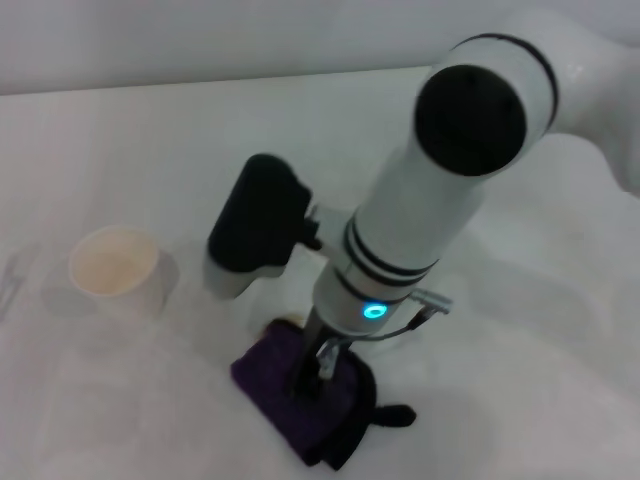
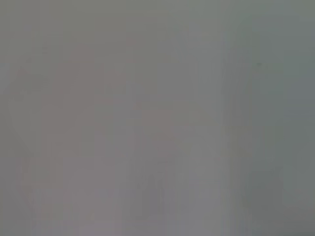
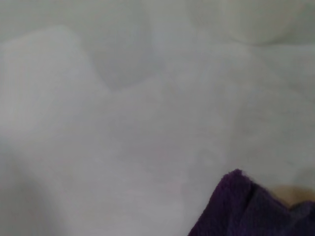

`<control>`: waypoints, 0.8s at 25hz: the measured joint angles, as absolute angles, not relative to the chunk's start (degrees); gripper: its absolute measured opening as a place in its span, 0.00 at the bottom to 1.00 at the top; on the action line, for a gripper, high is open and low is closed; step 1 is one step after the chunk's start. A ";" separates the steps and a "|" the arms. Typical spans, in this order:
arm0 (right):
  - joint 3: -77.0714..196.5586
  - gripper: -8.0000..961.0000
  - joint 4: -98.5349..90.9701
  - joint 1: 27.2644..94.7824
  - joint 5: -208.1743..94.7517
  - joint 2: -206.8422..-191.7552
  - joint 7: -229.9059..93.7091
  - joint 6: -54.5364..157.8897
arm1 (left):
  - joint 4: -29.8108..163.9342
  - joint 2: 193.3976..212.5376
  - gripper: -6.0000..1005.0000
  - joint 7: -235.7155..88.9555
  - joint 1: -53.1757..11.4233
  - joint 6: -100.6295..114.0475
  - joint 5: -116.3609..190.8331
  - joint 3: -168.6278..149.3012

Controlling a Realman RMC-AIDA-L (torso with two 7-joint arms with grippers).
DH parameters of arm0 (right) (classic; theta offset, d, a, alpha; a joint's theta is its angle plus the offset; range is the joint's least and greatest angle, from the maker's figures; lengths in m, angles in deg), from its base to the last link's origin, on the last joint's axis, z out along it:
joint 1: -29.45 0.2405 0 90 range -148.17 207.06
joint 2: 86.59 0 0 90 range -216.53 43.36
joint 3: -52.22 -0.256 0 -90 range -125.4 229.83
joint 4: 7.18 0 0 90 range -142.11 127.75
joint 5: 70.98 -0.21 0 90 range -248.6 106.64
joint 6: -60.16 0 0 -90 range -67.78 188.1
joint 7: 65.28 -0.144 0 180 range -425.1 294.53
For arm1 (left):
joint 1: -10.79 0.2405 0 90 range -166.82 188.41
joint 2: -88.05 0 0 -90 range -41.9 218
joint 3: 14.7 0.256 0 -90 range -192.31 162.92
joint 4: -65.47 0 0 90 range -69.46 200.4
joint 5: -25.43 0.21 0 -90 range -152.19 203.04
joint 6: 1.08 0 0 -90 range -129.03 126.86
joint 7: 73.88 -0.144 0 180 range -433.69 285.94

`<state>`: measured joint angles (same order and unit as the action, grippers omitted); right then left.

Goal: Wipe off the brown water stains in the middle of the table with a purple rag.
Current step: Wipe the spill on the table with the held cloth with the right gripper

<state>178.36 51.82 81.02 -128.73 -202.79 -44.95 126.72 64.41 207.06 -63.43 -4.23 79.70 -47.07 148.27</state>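
The right pincer presses down into the purple rag, apparently clenched on it, pinning cloth to worktop over the stain for wiping.

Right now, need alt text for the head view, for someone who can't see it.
The right arm reaches down over the white table, its tool pressed onto the purple rag near the front edge. A sliver of brown stain shows at the rag's far edge, and a white paper cup stands to the left.
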 joint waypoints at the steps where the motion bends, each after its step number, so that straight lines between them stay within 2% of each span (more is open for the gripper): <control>1: 179.19 0.04 51.89 81.59 -129.39 -202.79 -44.95 126.36 | 64.43 207.09 0.89 -63.43 -4.05 79.69 -47.03 148.28; 16: 174.35 0.04 42.39 88.93 -119.35 -202.78 -46.35 124.40 | 65.20 207.23 0.89 -63.42 -2.86 80.15 -46.15 148.34; 20: 175.65 0.04 42.38 88.59 -120.38 -202.79 -46.63 123.84 | 65.23 207.23 0.89 -63.42 -3.04 80.04 -45.71 148.34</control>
<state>175.65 42.38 88.59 -120.38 -202.79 -46.63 123.84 65.23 207.23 -63.42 -3.04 80.04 -45.71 148.34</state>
